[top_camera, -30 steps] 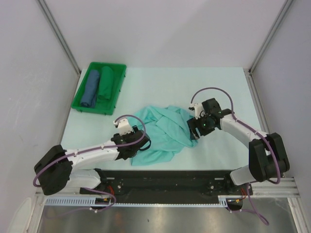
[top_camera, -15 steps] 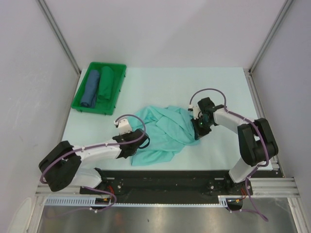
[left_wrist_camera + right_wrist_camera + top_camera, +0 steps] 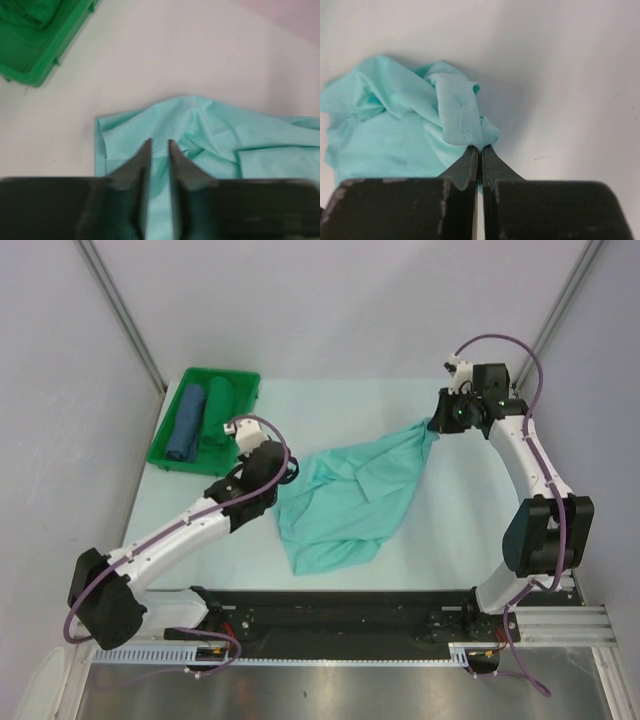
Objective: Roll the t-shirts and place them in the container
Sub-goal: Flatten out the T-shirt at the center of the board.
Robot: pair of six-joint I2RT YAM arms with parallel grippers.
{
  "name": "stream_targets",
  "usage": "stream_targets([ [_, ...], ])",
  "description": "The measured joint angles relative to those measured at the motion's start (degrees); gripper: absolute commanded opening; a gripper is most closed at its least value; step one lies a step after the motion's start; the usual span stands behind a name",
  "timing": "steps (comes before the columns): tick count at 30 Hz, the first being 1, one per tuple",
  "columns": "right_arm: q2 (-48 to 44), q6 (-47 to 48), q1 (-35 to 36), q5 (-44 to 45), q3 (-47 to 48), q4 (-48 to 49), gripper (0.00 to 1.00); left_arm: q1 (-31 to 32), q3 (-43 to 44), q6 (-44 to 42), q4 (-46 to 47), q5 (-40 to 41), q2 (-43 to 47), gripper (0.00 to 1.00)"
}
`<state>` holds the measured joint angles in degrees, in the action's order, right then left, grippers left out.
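Pale, smooth worktop [image 3: 330, 405] is seen enclosed by plain grey walls [image 3: 330, 300], and on it a light turquoise t-shirt of thin soft cloth [image 3: 350, 500] is stretched out between the two tools. The left tool [image 3: 160, 145] is seen nearly clenched, its jaws left only narrowly apart with nothing held between them; beyond its tips the cloth is spread in soft folds, with one folded edge just to the left of them. The right tool [image 3: 480, 148] is clenched tight on a bunched fold of the same t-shirt, which is gathered into a crumpled peak just ahead of its tips and falls away to their left. From that pinched corner the cloth is fanned wider toward the left tool, and a loose point trails toward the arm bases. Ahead of the left tool and to its left, a green plastic tray [image 3: 222, 373] is set, in which a rolled blue cloth bundle [image 3: 186, 425] and a rolled dark green cloth bundle [image 3: 216, 415] are laid side by side.
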<state>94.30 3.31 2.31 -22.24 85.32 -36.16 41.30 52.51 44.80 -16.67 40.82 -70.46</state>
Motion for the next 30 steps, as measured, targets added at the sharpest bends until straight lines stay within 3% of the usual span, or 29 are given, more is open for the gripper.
stream_targets([
  [2, -0.1, -0.3, 0.0, 0.7, 1.7, 0.9, 0.0, -0.4, 2.5, -1.7, 1.3, -0.9, 0.2, 0.64],
  [9, 1.7, -0.1, -1.4, 0.7, 2.3, 2.0, 0.0, -2.2, -1.6, -2.8, 2.4, -8.0, -3.4, 0.57],
  [21, 5.6, 0.2, -3.6, 0.5, -0.2, 1.6, 0.0, -5.8, 0.8, -1.1, 7.2, -16.0, -25.5, 0.58],
  [24, 5.7, 0.2, -4.4, 0.3, -0.2, 1.7, 0.0, -6.0, 1.9, -0.4, 7.7, -16.0, -27.5, 0.47],
  [25, 5.8, 0.2, -4.5, 0.2, -0.2, 1.7, 0.0, -6.1, 2.3, -0.2, 7.9, -16.0, -28.0, 0.29],
  [28, 6.0, 0.1, -5.0, 0.1, -0.2, 2.0, 0.0, -6.4, 4.2, -0.1, 8.0, -15.7, -29.5, 0.0],
  [30, 6.1, 0.1, -5.1, 0.0, -0.2, 2.6, 0.0, -6.8, 6.0, -0.5, 7.9, -15.5, -30.0, 0.0],
])
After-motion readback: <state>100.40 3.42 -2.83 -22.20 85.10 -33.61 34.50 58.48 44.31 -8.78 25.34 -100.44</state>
